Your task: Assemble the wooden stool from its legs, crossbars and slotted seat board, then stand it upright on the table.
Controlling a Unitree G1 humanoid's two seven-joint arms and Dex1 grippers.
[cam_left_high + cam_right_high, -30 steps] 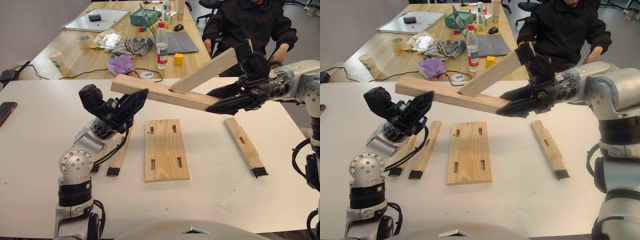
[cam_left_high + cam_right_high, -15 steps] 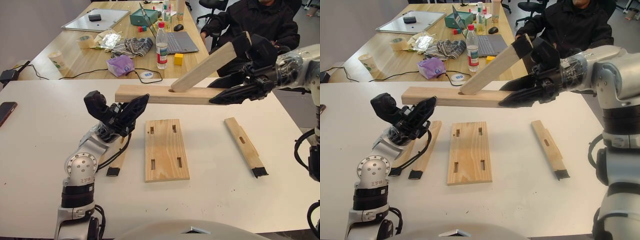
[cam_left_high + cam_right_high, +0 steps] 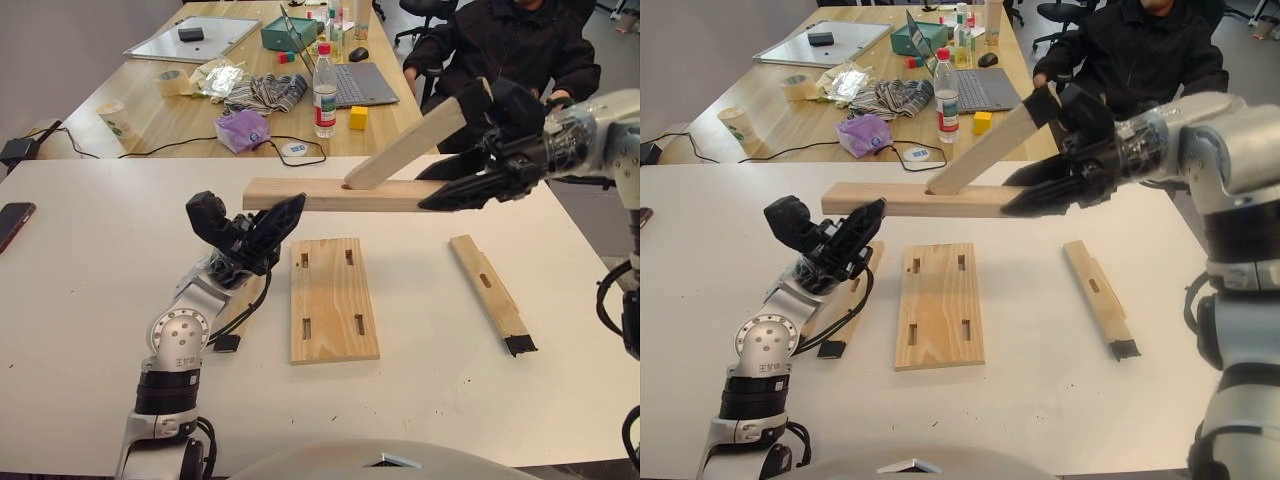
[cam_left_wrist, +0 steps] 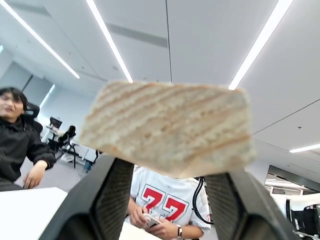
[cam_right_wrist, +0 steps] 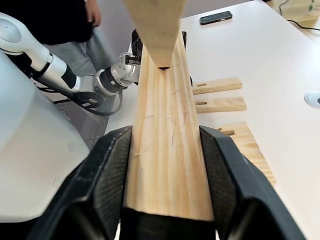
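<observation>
1. My right gripper [image 3: 430, 193] is clamped on one end of a long pale wooden bar [image 3: 330, 193]. One finger presses each side of it, and it is held roughly level in the air over the far half of the white table [image 3: 80, 300].
2. A second pale wooden piece [image 3: 405, 150] is seated in a slot near the middle of that bar. It leans up and away toward the table's far edge, and its upper end carries a black cap.
3. My left gripper [image 3: 278, 215] sits just under the bar's free end with its fingers partly open. In the left wrist view the bar's end grain [image 4: 167, 127] shows above and between my two fingers [image 4: 112, 200]. I cannot tell for sure whether either finger touches the wood, though it looks like a small gap.
4. The flat rectangular seat board [image 3: 333, 298], light wood with four small slots, lies flat near the middle of the table, below the raised bar.
5. A loose wooden leg [image 3: 487, 290] with one slot and a black foot lies flat toward the table's right edge, well apart from the board.
6. Two more pale wooden pieces [image 5: 216, 86] lie side by side on the table left of the board, partly under my left arm.
</observation>
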